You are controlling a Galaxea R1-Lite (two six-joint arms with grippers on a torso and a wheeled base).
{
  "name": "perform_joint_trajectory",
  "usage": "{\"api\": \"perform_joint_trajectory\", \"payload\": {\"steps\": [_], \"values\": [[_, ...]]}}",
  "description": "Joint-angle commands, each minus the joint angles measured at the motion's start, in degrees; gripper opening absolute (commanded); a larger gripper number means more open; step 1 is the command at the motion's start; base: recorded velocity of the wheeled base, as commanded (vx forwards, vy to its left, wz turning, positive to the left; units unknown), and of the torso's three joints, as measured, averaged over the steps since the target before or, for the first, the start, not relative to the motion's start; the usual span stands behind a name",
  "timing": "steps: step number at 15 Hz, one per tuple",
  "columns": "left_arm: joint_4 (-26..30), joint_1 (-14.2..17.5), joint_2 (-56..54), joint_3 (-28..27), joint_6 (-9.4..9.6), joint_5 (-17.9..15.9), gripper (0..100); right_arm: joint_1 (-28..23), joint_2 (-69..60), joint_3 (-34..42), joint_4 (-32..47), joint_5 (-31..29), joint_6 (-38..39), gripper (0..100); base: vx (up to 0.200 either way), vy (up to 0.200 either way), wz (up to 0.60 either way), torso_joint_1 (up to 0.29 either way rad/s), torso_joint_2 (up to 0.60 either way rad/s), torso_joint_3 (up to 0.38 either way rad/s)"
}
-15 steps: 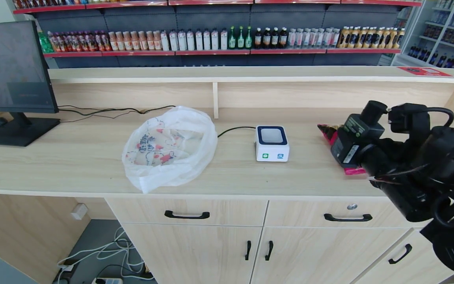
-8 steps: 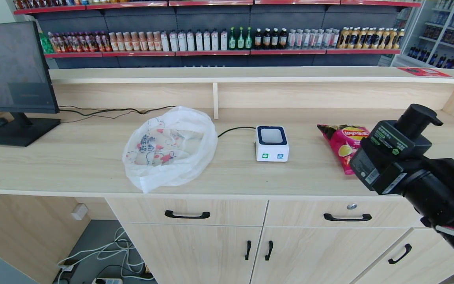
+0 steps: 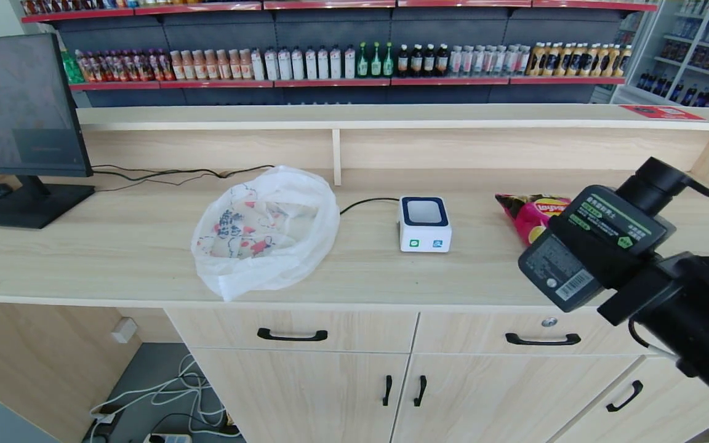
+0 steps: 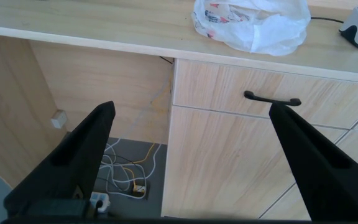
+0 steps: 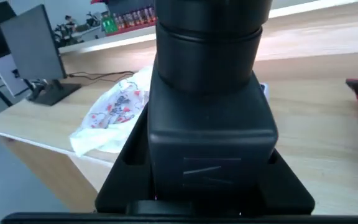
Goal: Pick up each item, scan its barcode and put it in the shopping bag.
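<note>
Right gripper (image 5: 204,183): clamped on the black, square-bodied plastic bottle with a round cap (image 3: 600,243). A finger sits on each side of its lower body, and the bottle is tilted above the front edge of the light wooden counter (image 3: 114,246).
Barcode: the white sticker (image 3: 573,284) is on the bottle's base end, facing back toward me.
Step in hand: I judge it is carrying the bottle to be scanned.
Doing it well: I would roll the wrist until the sticker squarely faces the window, keep the grip firm, and pause there.
Scanner: the small white box with a dark-rimmed window (image 3: 425,223) lies well apart, to the bottle's left.
Neighbours: a pink crisp packet (image 3: 530,212) is just behind the bottle, and the translucent white plastic shopping bag (image 3: 266,231) is left of the scanner.
Left gripper (image 4: 191,109): spread and empty, low in front of the cabinet doors.
</note>
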Motion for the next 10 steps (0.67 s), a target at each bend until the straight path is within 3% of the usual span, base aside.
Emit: {"api": "perform_joint_trajectory", "payload": {"steps": [1,5,7,10], "values": [[-0.06,0.04,0.0,0.0,-0.02,0.02,100,4.02,-2.95,2.22,0.07,3.81,1.81,0,0.0,0.0,0.0,0.0,0.0,0.0],[0.03,0.04,0.0,0.0,-0.02,0.02,100,13.86,-4.44,4.95,0.24,8.82,5.77,0,0.0,0.0,0.0,0.0,0.0,0.0],[0.03,0.04,0.0,0.0,-0.02,0.02,100,16.67,-4.44,3.89,0.51,12.34,6.82,0,0.0,0.0,0.0,0.0,0.0,0.0],[-0.06,0.04,0.0,0.0,-0.02,-0.07,100,16.85,-4.0,3.63,0.51,16.29,12.18,0,0.0,0.0,0.0,0.0,0.0,0.0]]}}
